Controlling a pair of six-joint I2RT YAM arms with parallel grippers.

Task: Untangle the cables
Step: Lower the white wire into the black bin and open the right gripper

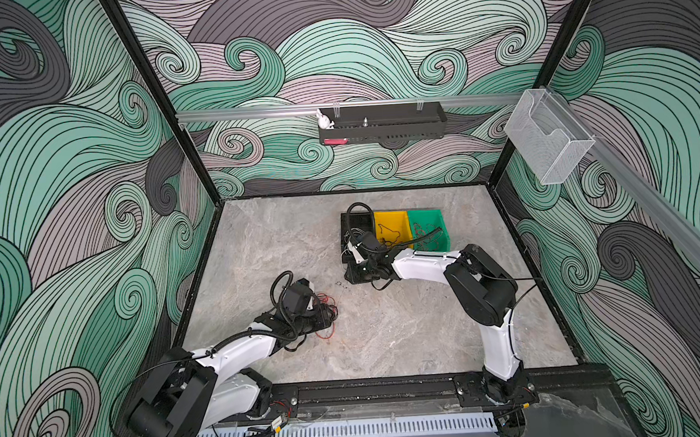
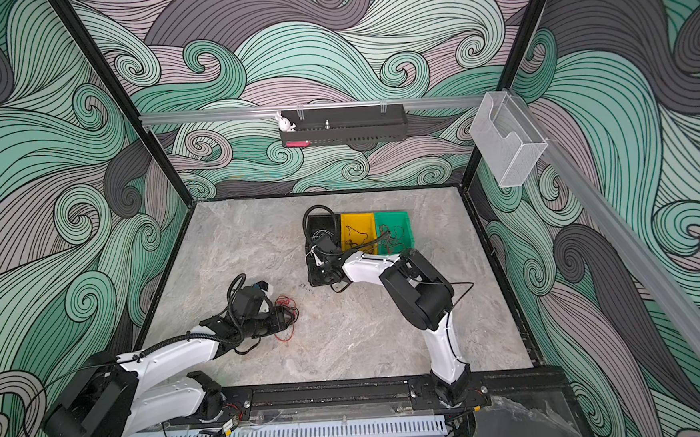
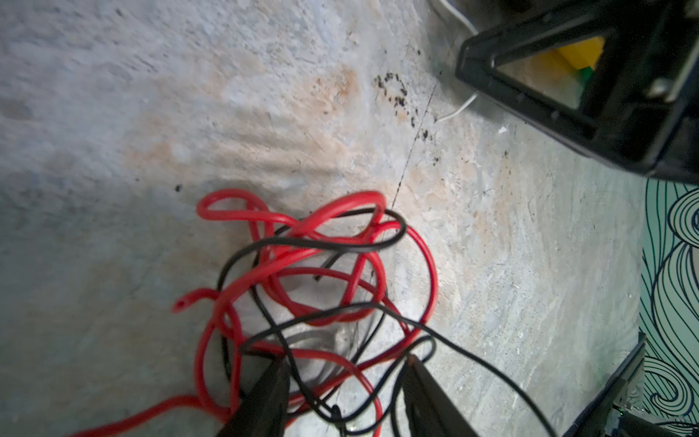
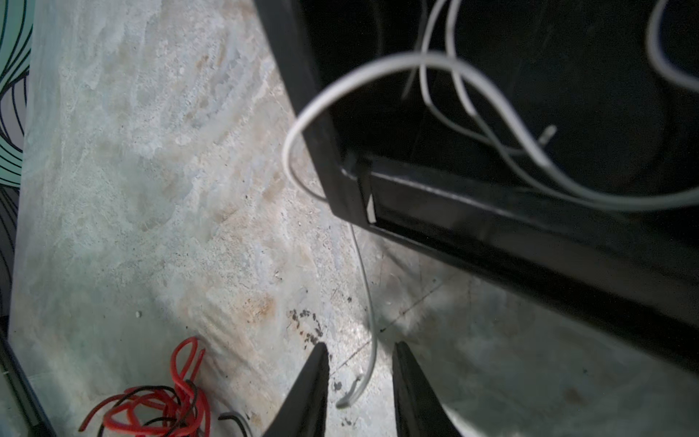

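**In both top views:** tangled red-and-black cables lie well apart from the black bin, opposite its yellow bin side.

**Left wrist:** left gripper, fingers apart, straddles the tangle.

**Right wrist:** right gripper, fingers apart, flanks a white cable trailing over the bin's rim.

This is a robotics lab test cell. A left arm and a right arm, both white and black, are bolted to a black mounting rail along the near edge of a stone-look tabletop. Black frame posts and aluminium rails box it in, and the walls carry a printed wave pattern. A slotted cable duct runs in front. Near the far right corner, yellow and green sorting bins hold loose cables.
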